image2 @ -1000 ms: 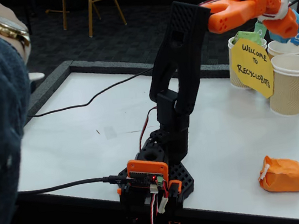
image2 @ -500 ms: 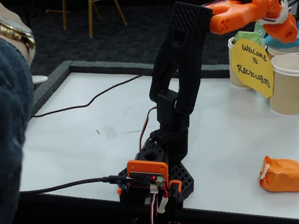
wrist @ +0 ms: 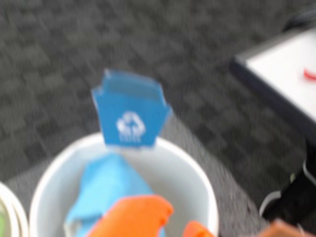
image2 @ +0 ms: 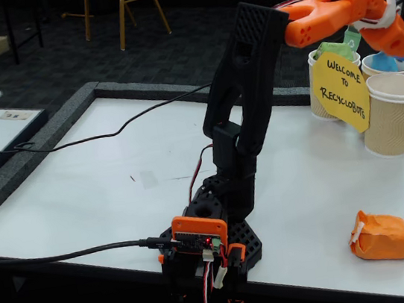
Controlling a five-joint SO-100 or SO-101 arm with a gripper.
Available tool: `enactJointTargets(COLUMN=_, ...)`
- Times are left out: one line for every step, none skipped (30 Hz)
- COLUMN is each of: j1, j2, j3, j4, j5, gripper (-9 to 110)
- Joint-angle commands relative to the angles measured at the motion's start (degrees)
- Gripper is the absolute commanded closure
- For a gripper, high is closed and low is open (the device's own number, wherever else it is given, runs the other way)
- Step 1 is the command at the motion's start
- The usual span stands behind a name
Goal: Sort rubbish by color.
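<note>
since the earlier frame the blue wad (wrist: 106, 185) is dropped into the blue-tagged cup (wrist: 197, 187); gripper (wrist: 170, 222) fingers parted, empty. one orange wad (image2: 382, 234) on table (image2: 119, 201), one green wad (image2: 333, 49) in cup.

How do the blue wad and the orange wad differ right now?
The blue wad sits inside the white-lined cup in front of the blue recycling tag; the orange wad lies loose on the table, away from the cups. The pincer hangs right over the blue wad; nothing is near the orange one. The blue one is half hidden by the cup's wall; the orange one shows whole. Both are crumpled paper.
</note>
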Motion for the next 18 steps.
enactJointTargets(j1=1.85, j2=18.90, j3=-4.13, j4=4.75, j5=0.79, gripper=101)
enactJointTargets(j1=1.85, j2=20.74, j3=-3.60, j4=6.42, j5=0.79, gripper=101)
enactJointTargets(j1=1.85, j2=22.68, j3=-3.25, j4=8.09, j5=0.79, gripper=101)
enactJointTargets(j1=1.85, j2=24.61, j3=-2.64, j4=9.76, j5=0.79, gripper=101)
enactJointTargets(j1=1.93, j2=26.72, j3=-1.85, j4=11.25, j5=0.79, gripper=101)
enactJointTargets(j1=1.93, j2=28.92, j3=-0.70, j4=12.57, j5=0.88, gripper=101)
enactJointTargets(j1=1.93, j2=31.11, j3=0.62, j4=13.71, j5=0.88, gripper=101)
enactJointTargets(j1=2.11, j2=33.49, j3=2.37, j4=14.41, j5=0.88, gripper=101)
enactJointTargets(j1=2.37, j2=35.68, j3=4.22, j4=15.29, j5=0.88, gripper=101)
enactJointTargets(j1=2.64, j2=37.88, j3=6.06, j4=16.00, j5=0.88, gripper=101)
enactJointTargets(j1=2.99, j2=39.99, j3=8.00, j4=16.52, j5=0.88, gripper=101)
enactJointTargets(j1=3.34, j2=42.01, j3=10.02, j4=16.96, j5=0.88, gripper=101)
enactJointTargets(j1=3.78, j2=44.12, j3=12.04, j4=17.49, j5=0.88, gripper=101)
enactJointTargets(j1=4.22, j2=45.97, j3=14.15, j4=17.93, j5=0.88, gripper=101)
enactJointTargets(j1=4.75, j2=47.90, j3=16.17, j4=18.11, j5=0.88, gripper=101)
enactJointTargets(j1=5.27, j2=49.66, j3=18.37, j4=18.11, j5=0.88, gripper=101)
enactJointTargets(j1=5.89, j2=51.59, j3=20.57, j4=18.11, j5=0.88, gripper=101)
enactJointTargets(j1=6.50, j2=53.44, j3=22.85, j4=18.11, j5=0.88, gripper=101)
